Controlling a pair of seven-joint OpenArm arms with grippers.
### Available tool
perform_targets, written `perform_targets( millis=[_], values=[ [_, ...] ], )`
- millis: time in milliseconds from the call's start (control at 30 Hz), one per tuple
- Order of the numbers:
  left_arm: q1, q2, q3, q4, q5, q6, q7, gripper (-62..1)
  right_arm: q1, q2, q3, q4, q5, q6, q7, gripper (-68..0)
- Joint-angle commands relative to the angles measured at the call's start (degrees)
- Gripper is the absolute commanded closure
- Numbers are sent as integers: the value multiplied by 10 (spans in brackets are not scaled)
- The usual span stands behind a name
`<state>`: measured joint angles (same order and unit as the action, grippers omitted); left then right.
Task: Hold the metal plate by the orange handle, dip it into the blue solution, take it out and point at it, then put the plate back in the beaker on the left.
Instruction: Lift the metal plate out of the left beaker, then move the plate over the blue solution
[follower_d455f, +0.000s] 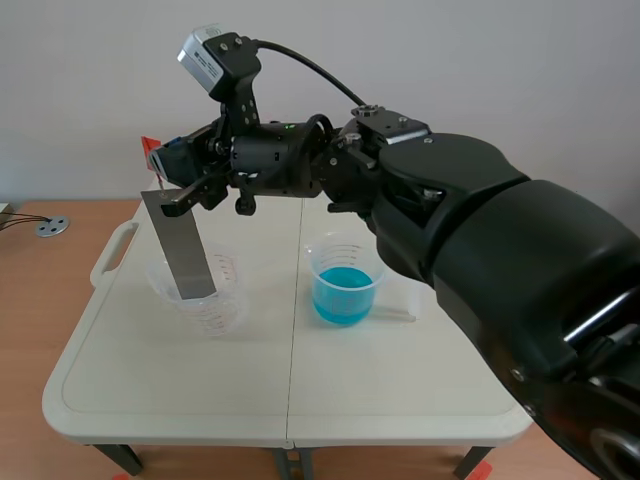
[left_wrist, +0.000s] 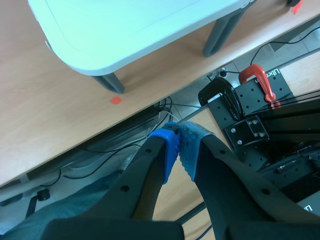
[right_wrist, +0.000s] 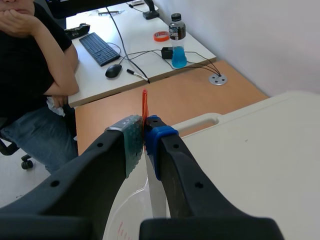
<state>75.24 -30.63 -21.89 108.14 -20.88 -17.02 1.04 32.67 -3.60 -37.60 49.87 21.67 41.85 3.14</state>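
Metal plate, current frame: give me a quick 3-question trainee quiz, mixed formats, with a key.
1. True or false: the right end effector is shut on the orange handle of the metal plate.
2. Pick one. The plate's lower end is: A) inside the clear beaker; B) lying flat; C) hanging free of everything.
3. Fill in: the left end effector, off to the side of the table, is ____ and holds nothing.

Key: 1 true; 2 A; 3 shut.
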Motion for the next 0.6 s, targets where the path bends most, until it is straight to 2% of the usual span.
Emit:
perform_targets(
  millis=[0, 267, 567],
  values=[
    [2, 1, -1, 3, -3, -3, -8, -27, 8, 4, 0, 31, 10, 9, 4, -15],
    [2, 1, -1, 3, -3, -3, -8, -28, -19, 27, 2, 122, 10, 9, -26, -15],
    [2, 1, -1, 3, -3, -3, -11, -27, -41, 37, 37, 209, 10, 9, -71, -15]
  ],
)
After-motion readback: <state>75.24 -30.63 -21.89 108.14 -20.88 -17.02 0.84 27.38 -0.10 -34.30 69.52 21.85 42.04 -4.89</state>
